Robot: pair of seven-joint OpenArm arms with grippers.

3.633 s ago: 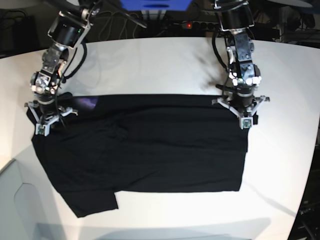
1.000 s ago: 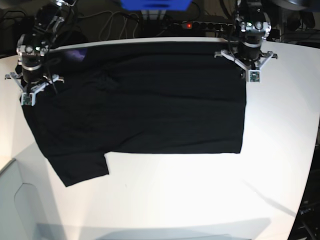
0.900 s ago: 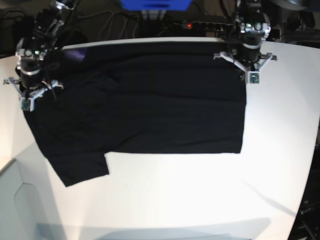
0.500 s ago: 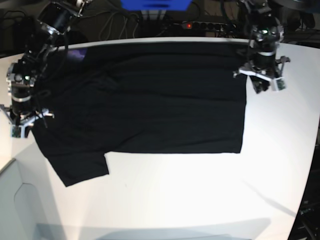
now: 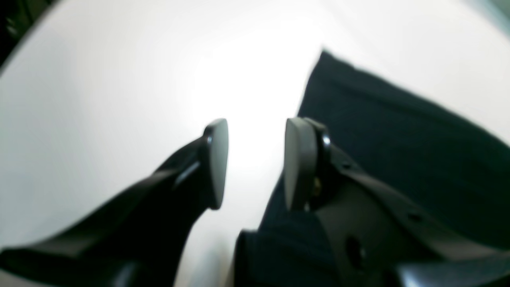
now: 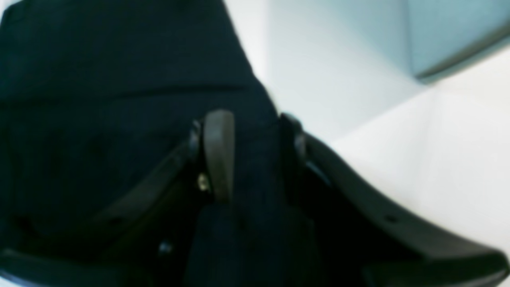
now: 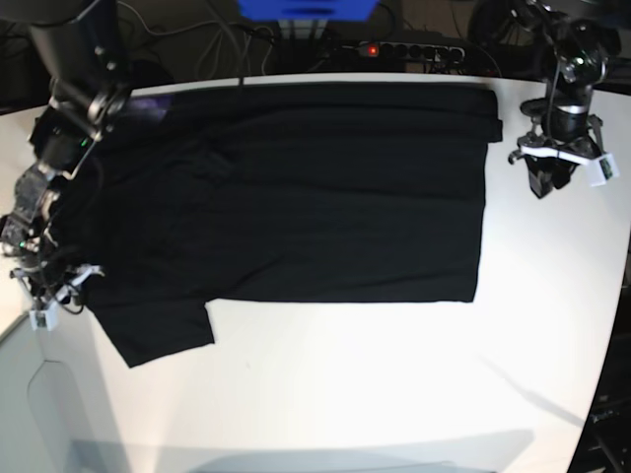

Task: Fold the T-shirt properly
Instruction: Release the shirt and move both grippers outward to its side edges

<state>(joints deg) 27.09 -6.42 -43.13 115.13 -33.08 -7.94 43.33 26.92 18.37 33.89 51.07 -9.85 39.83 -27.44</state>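
Observation:
The black T-shirt (image 7: pixel 315 197) lies spread flat on the white table (image 7: pixel 345 384), plain side up, with a small purple patch (image 7: pixel 153 106) at its far left corner. My left gripper (image 7: pixel 555 180) is open and empty over bare table, just right of the shirt's right edge. In the left wrist view the left gripper (image 5: pixel 255 159) has white table in its gap, and the T-shirt (image 5: pixel 398 139) lies to its right. My right gripper (image 7: pixel 44 301) is at the left sleeve's edge. In the right wrist view the right gripper (image 6: pixel 253 155) is open above the T-shirt (image 6: pixel 99 79).
A power strip (image 7: pixel 404 46) with cables and a blue object (image 7: pixel 306 8) lie behind the table's far edge. The table's left edge curves past my right gripper, with a lower grey surface (image 7: pixel 30 404) beyond it.
Both grippers have left the shirt's far corners. The left one moved right, off the cloth. The right one moved toward the near side along the left sleeve. The shirt moved toward the table's far edge.

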